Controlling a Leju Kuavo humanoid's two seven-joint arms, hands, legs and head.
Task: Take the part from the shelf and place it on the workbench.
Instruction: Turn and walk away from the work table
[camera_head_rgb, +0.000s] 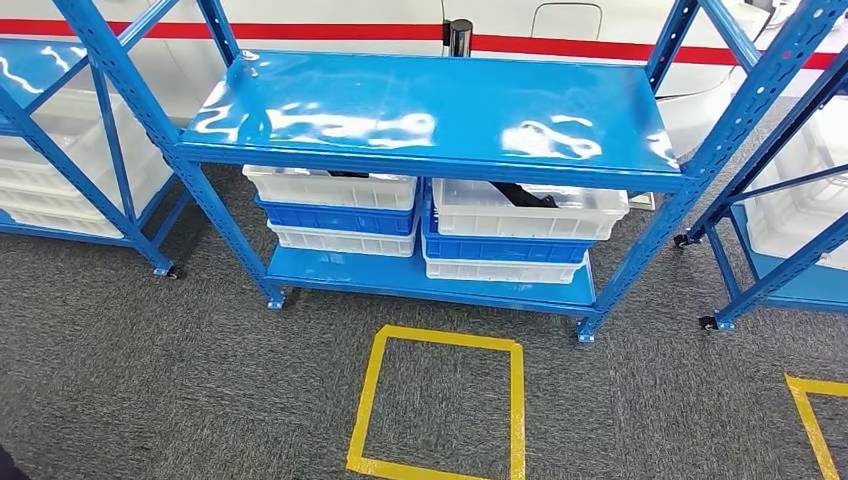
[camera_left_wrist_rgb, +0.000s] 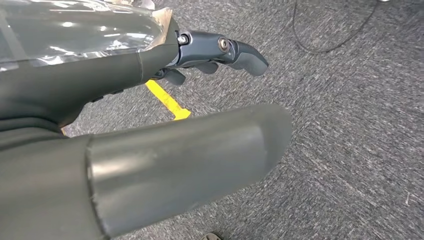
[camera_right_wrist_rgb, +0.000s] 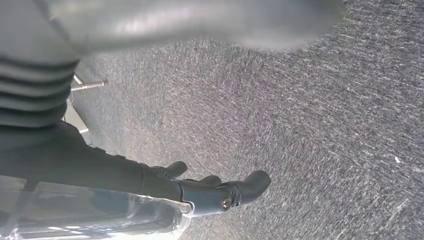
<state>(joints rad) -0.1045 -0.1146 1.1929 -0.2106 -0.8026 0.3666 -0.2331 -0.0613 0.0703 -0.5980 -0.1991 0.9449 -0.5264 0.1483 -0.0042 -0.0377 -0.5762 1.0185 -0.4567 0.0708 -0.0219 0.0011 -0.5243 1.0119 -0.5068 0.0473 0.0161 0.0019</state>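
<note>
— Since both arms hang low, what are the hands doing?
— Over the grey carpet floor (camera_left_wrist_rgb: 350, 125), the left hand (camera_left_wrist_rgb: 200, 55) has its dark fingers (camera_left_wrist_rgb: 245, 55) stretched out loosely with nothing in them. The right hand (camera_right_wrist_rgb: 210, 192) looks the same: fingers (camera_right_wrist_rgb: 252, 182) extended and apart, holding nothing.

— And just ahead of the robot?
— A square outlined in yellow tape (camera_head_rgb: 437, 405) lies on the carpet, with the corner of a second taped outline (camera_head_rgb: 815, 420) off to the right.

— Beyond that?
— A blue metal shelf rack on castors (camera_head_rgb: 430, 120) stands behind the square. Its glossy top board is bare. On the lower board sit two stacks of white and blue plastic crates (camera_head_rgb: 335, 212), side by side.

— Where is the part?
— A dark part (camera_head_rgb: 525, 195) lies in the top white crate of the right stack (camera_head_rgb: 525, 212). Something dark also shows in the top left crate, but I cannot tell what.

— Anything else?
— More blue racks with white bins (camera_head_rgb: 60, 165) flank it on either side.
</note>
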